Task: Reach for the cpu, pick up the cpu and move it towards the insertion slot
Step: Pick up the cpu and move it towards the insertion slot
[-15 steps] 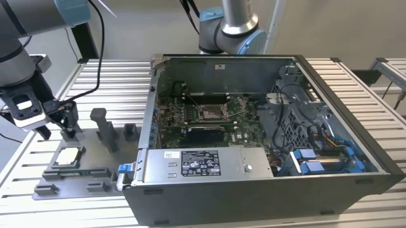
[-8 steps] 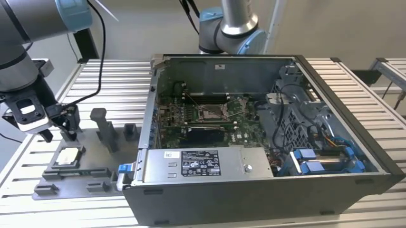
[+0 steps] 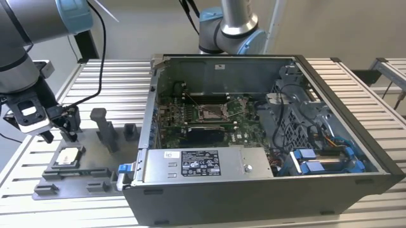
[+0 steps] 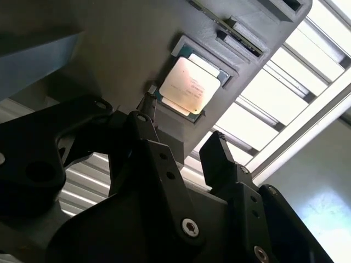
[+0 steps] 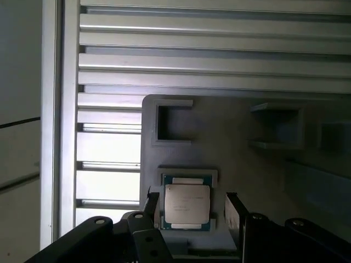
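**Tool and workpiece, wrist and exterior views.** Nearest the lens in both wrist views are the black fingers (image 5: 230,211) of the tool (image 4: 184,123), carried on a dark bracket with visible screw heads. The jaws stand spread apart and grip nothing. In the first wrist view the tool (image 5: 191,197) lines up with the cpu (image 5: 187,204), one fingertip at each of two opposite edges of the chip; no contact with the chip can be made out.

The cpu (image 4: 191,85) lies flat, pale metallic face up, in a shallow square recess of the grey fixture plate (image 5: 230,153). Other raised rectangular pockets of the plate lie near it. The plate rests on the slatted aluminium counter (image 5: 192,55).

In the exterior view the tool (image 3: 60,135) hangs low over the fixture plate (image 3: 95,166), at the exterior view's left, just above and beside the cpu (image 3: 68,156). Grey upright blocks (image 3: 104,128) rise from the plate between the tool and the open computer case (image 3: 355,142). The case lies on the counter (image 3: 114,76) with its side panel off.

The insertion slot (image 3: 211,111) is a square metal-framed socket on the green circuit board (image 3: 168,128) inside the case, well apart from the cpu. A silver power supply (image 3: 203,164) sits along the near edge of the case, and blue-tabbed drive carriers (image 3: 320,164) occupy its corner at the exterior view's right. A second grey-and-blue arm joint (image 3: 228,28) stands behind the case.
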Robot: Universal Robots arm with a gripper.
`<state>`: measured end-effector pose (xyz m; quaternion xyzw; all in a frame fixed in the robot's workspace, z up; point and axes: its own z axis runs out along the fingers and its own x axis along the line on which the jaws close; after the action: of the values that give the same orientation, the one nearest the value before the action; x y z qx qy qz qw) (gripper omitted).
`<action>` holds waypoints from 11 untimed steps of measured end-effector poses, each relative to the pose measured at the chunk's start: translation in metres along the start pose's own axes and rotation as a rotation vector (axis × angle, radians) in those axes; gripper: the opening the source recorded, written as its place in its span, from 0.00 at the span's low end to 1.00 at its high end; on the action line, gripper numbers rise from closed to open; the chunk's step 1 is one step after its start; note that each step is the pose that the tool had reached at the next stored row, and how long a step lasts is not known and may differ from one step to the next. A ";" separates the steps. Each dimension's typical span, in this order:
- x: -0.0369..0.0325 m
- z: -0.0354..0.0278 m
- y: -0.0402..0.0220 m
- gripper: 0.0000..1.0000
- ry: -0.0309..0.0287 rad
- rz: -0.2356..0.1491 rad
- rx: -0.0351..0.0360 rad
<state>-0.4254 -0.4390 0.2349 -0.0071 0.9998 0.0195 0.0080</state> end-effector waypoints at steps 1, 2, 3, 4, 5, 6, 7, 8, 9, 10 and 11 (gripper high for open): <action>0.0000 0.0000 0.0000 1.00 -0.0001 0.000 0.0001; 0.0000 0.0000 0.0000 1.00 -0.0001 0.000 0.0001; 0.0000 0.0001 0.0000 1.00 -0.0001 0.000 0.0001; 0.0000 0.0004 0.0000 1.00 -0.0001 0.000 0.0000; 0.0000 0.0011 0.0000 1.00 -0.0005 0.000 -0.0003; 0.0000 0.0017 0.0000 1.00 -0.0004 0.000 -0.0002; 0.0000 0.0024 -0.0001 1.00 -0.0001 0.000 0.0000; 0.0000 0.0034 -0.0001 1.00 -0.0002 0.000 0.0000; 0.0001 0.0042 -0.0001 1.00 -0.0002 0.000 -0.0001; 0.0001 0.0052 -0.0002 1.00 -0.0002 0.000 -0.0001; 0.0001 0.0061 -0.0002 1.00 -0.0001 0.000 0.0000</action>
<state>-0.4254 -0.4390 0.2288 -0.0071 0.9998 0.0195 0.0081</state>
